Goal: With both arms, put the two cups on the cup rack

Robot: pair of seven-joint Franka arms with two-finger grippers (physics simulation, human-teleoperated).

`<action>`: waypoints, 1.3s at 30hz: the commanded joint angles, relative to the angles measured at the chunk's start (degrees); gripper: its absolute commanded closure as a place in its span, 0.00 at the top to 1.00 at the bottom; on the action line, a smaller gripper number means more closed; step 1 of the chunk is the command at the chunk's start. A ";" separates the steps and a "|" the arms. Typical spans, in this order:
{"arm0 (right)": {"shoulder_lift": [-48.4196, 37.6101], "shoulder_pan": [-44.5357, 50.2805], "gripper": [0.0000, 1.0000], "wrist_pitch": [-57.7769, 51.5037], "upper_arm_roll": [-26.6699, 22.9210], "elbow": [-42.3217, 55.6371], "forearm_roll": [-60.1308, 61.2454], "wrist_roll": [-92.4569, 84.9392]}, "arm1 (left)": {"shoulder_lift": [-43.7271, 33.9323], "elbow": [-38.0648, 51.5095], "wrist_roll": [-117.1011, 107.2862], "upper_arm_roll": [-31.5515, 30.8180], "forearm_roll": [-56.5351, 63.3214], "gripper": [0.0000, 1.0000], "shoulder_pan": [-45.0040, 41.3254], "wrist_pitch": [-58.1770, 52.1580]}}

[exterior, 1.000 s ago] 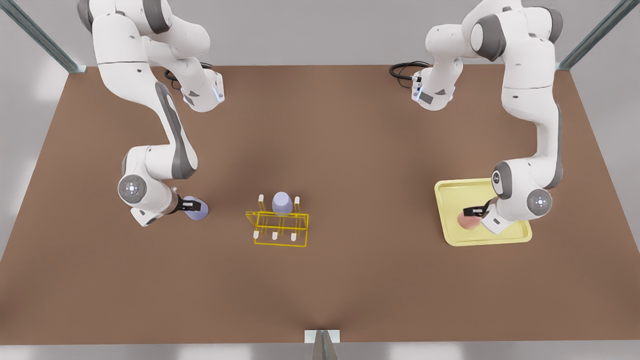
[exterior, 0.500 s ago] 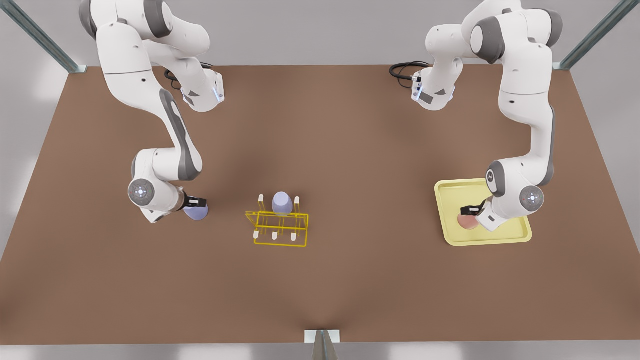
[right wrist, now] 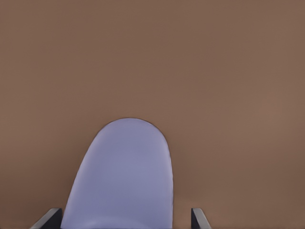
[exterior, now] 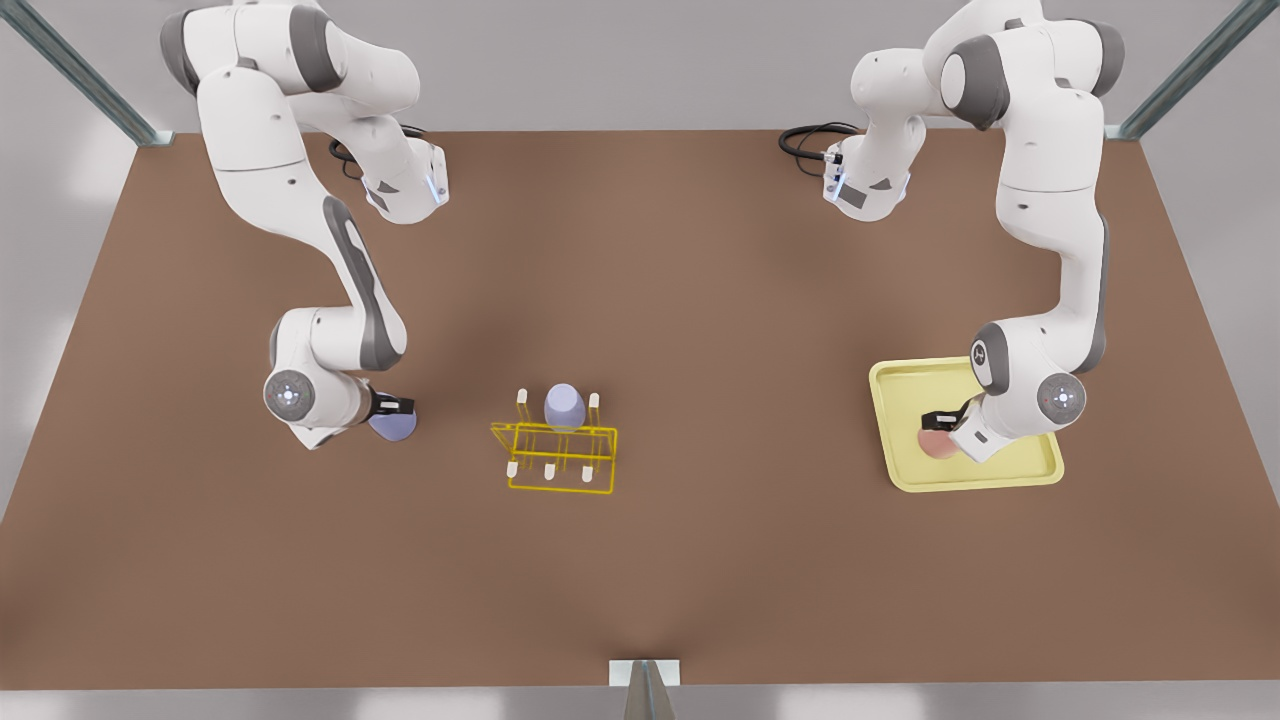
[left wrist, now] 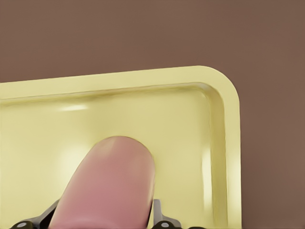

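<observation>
Pink cup [exterior: 935,443]: lying in the tray [exterior: 905,385] at the front view's right; I judge it light, stiff and smooth, so I want the fingers across its middle.
Left gripper [exterior: 940,425]: fingers straddle the pink cup [left wrist: 107,183]; I cannot tell if they are clamped.
Lavender cup [exterior: 393,426]: on the table [exterior: 700,300], left of the rack [exterior: 556,456].
Right gripper [exterior: 392,407]: fingers either side of the lavender cup [right wrist: 125,176], apparently not pressed in yet.
In the way: a second lavender cup [exterior: 564,406] already on a rear peg; the tray's wall may catch the pink cup on lifting.
</observation>
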 commanded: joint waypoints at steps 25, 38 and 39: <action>-2.15 0.69 1.00 12.53 -0.01 -7.01 0.05 -3.41 | -1.65 0.55 0.38 -0.08 0.00 0.82 -0.17 -0.14; -2.15 0.78 1.00 14.73 -0.01 -9.03 0.05 -4.02 | -3.49 9.16 -13.85 -5.27 -5.27 0.81 -2.55 -9.90; -2.32 0.78 1.00 14.73 -0.01 -9.38 0.05 -4.02 | -2.88 11.79 -17.45 -7.37 -5.27 0.81 -2.55 -10.95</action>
